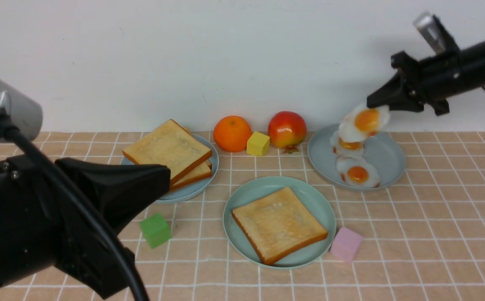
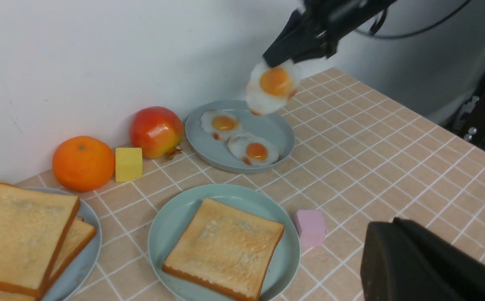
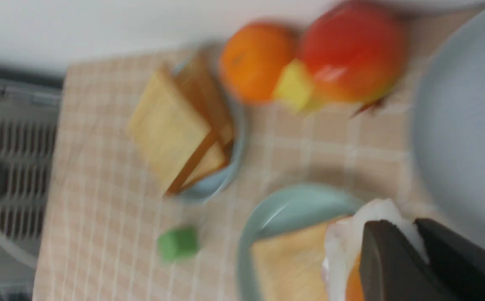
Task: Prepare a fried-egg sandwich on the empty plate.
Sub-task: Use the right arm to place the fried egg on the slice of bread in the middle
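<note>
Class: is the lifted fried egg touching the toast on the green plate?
Apart. Left wrist view: the fried egg hangs from the right gripper, in the air, far from the toast.

The mint-green plate (image 1: 263,188) looks like smooth plastic with a soft matt sheen — the toast slice (image 1: 279,223) on it is dull and finely grainy. The fried egg (image 1: 365,121) has a glossy yolk and a smooth white. The tabletop (image 1: 434,234) looks matt and tile-patterned.

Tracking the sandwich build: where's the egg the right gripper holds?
Front view, far right side: the fried egg hangs from the right gripper, in the air above the blue-grey plate, right of the apple.
</note>
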You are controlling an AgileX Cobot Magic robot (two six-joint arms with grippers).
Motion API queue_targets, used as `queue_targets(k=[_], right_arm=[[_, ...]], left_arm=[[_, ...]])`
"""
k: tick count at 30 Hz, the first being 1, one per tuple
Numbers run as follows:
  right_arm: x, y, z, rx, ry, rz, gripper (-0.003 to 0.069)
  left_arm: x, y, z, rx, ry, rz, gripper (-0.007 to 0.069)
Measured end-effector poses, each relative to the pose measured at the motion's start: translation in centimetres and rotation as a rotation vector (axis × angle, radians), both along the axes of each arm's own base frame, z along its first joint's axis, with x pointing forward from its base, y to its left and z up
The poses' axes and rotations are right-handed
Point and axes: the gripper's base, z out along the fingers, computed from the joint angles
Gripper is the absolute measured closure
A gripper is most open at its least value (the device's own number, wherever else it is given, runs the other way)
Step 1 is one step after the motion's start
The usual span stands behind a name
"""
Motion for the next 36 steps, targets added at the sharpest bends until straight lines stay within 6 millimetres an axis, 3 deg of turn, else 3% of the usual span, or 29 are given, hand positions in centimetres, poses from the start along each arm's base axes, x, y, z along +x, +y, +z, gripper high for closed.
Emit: queue_targets(k=[2,3,4,5,7,8,9,13,21,29,35,36], right_arm=[[-1.7,2.0,0.5,-0.003,0.001,0.047,0.0582],[-2.8,3.6,-0.2,-0.006,0.023,0.075,0.0582],[-2.9,3.5,-0.3,-0.008,0.026,0.073,0.0582],[-4.5,5.9,-1.5,-0.018,0.049,0.11,0.0582],[-5.9,8.0,-3.7,-0.026,0.084,0.122,0.0582],[-6.1,8.5,-3.9,-0.027,0.086,0.13,0.0582],[-6.9,10.1,-5.8,-0.031,0.096,0.124,0.0582],[-7.1,12.3,-7.9,-0.001,0.084,0.098,0.0582],[-5.7,12.9,-10.3,0.068,0.091,0.022,0.0582],[-5.7,12.8,-11.7,0.026,0.146,0.014,0.0566],[-5.9,12.4,-12.2,-0.04,0.178,0.001,0.0396],[-6.0,12.2,-12.4,-0.072,0.176,0.015,0.0308]], left_arm=[[0.0,0.0,-0.1,0.011,0.002,-0.001,0.0629],[0.0,0.0,-0.1,0.019,0.003,-0.001,0.0628],[0.0,0.0,-0.2,0.021,0.004,-0.001,0.0628],[0.0,0.1,-0.2,0.03,0.004,-0.001,0.0627],[0.0,0.1,-0.3,0.04,0.01,-0.002,0.0627],[0.0,0.1,-0.3,0.041,0.009,-0.002,0.0627],[0.0,0.1,-0.4,0.053,0.014,-0.002,0.0624],[-0.1,0.1,-0.5,0.064,0.02,-0.003,0.0621],[-0.1,0.1,-0.5,0.068,0.019,-0.003,0.0617],[-0.1,0.1,-0.5,0.068,0.019,-0.003,0.0607],[-0.1,0.1,-0.5,0.068,0.019,-0.003,0.0603],[-0.1,0.1,-0.5,0.068,0.019,-0.003,0.0602]])
